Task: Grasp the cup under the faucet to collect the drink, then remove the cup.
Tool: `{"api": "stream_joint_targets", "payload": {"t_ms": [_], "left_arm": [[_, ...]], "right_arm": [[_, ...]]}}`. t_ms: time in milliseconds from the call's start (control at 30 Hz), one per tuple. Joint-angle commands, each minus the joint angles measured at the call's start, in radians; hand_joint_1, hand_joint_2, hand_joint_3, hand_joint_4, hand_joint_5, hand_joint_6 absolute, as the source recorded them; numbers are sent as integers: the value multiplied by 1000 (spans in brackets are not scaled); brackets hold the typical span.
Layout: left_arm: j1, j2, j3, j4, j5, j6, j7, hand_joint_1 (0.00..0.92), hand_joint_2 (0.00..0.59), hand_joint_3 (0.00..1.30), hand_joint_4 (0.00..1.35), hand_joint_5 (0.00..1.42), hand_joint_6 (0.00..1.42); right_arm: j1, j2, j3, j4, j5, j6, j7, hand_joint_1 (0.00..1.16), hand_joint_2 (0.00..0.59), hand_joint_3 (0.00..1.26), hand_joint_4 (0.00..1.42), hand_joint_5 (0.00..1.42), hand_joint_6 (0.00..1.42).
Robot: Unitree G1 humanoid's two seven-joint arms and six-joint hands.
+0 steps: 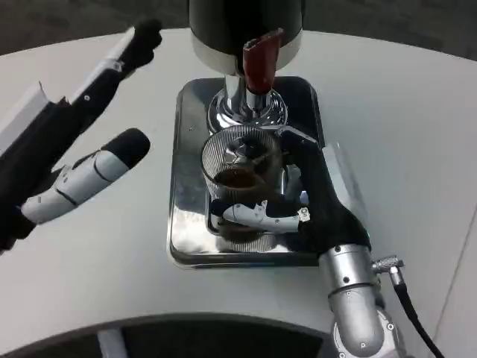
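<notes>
Cup (240,165): ribbed clear glass, held upright above the shiny metal drip tray (188,224), directly below the faucet; a shallow pool of dark drink lies at its bottom.
Right hand (298,195): wrapped around the cup from the right side, white and black fingers (257,215) crossing its front low down, grasping it.
Faucet (258,63): red-brown lever on a chrome spout, sticking out from the dark dispenser body (246,22) at the top edge.
Drip tray: rectangular, mirror-bright, sitting on the white table (417,134), its near edge just in front of the cup.
Left hand (82,160): well apart from the cup, off to the left above the table, fingers spread and holding nothing.
</notes>
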State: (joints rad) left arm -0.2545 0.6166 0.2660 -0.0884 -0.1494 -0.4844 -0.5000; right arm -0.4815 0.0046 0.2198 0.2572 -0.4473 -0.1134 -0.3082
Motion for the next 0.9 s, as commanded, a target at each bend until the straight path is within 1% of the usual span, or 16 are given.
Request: {"api": "stream_joint_targets", "payload": {"t_ms": [33,100,233,333,400,500,533,600,700,833,900], "left_arm": [[63,17,-4,-49,21,7,-11,0,202,0,0,2,0],[72,16,-14,-65,35,4,-10,0,201,0,0,0,0],[104,23,-30,-109,112,-14,-5,0,191,0,0,0,0],[131,28,-26,-111,155,-31,-2,0,179,0,0,0,0],[151,31,-19,-100,177,-39,4,0,177,0,0,0,0],[171,40,-10,-102,204,-37,7,0,174,0,0,0,0],[179,44,-7,-107,216,-37,7,0,164,0,0,0,0],[201,54,1,-130,253,-34,12,0,152,0,0,0,0],[238,76,25,-170,290,-11,14,0,136,0,0,0,0],[307,84,73,-224,333,13,21,0,120,0,0,0,0],[339,86,97,-249,393,24,35,0,109,0,0,0,0]], "right_arm": [[53,-2,6,-98,1,7,27,1100,102,667,841,955,1340],[77,-2,7,-135,-2,14,35,1100,102,669,841,955,1341],[135,-7,12,-222,-11,38,62,1100,102,672,841,955,1344],[172,-7,9,-275,-11,56,79,1100,102,673,841,955,1345],[201,-9,2,-317,6,64,102,1100,102,674,841,955,1346],[228,-18,0,-371,9,77,131,1100,102,674,847,955,1348],[238,-18,-1,-392,9,87,139,1100,102,674,848,955,1348],[255,-16,-1,-432,10,104,157,1100,102,674,849,955,1349],[279,-27,2,-498,-2,125,185,1100,102,675,850,955,1350],[310,-40,-2,-555,-3,145,219,1100,102,675,851,955,1350],[323,-45,-4,-572,-1,147,228,1100,102,675,851,955,1350]]}}
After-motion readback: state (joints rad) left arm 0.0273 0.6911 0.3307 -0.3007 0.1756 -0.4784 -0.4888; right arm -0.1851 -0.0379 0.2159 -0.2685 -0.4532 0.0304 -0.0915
